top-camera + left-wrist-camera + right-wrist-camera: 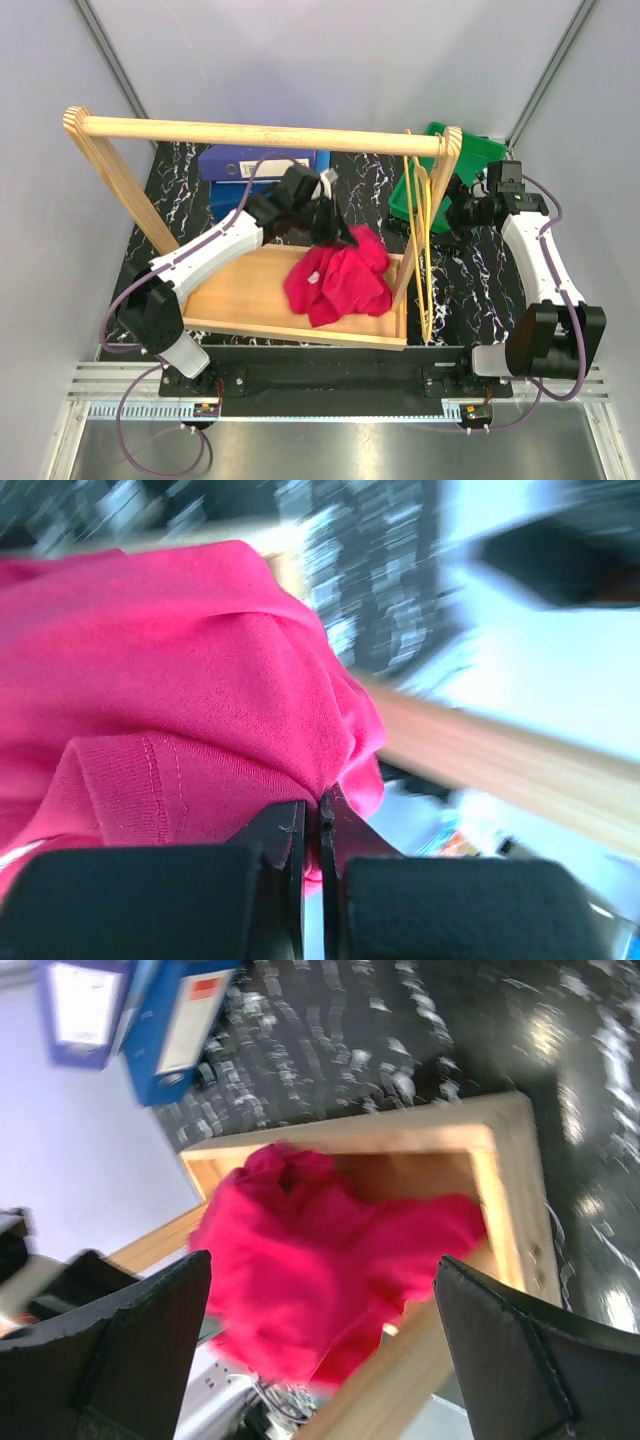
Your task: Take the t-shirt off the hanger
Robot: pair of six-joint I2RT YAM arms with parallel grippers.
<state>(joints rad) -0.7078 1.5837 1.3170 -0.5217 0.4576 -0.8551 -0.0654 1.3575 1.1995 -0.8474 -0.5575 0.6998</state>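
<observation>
T-shirt (345, 280) is off the hanger (425, 250) and lies as a crumpled crimson heap in the right half of a wooden tray (240, 295) on the dark marbled counter (480, 285). In the top view the heap's long axis runs on a diagonal, near-left to far-right, with the far-right end drawn up to a peak. A small white label (312, 277) shows on its left side. The left arm (210, 250) reaches over the tray, and the left jaws are clenched on that peak. In the left wrist view a fold of the pink cloth (180, 680) is pinched where the fingers (280, 830) meet. Hanger hangs hook-up from the right end of the wooden rail (250, 132), close by the right upright, seen nearly edge-on as a narrow yellow loop with its length pointing down toward the near edge. The right arm (535, 250) stands beyond the upright, apart from hanger and shirt. The right jaws are spread wide, grasping nothing, and the heap (330, 1260) shows between the fingers (130, 1350). Blue binders (255, 162) and a green bin (470, 150) sit at the back.
</observation>
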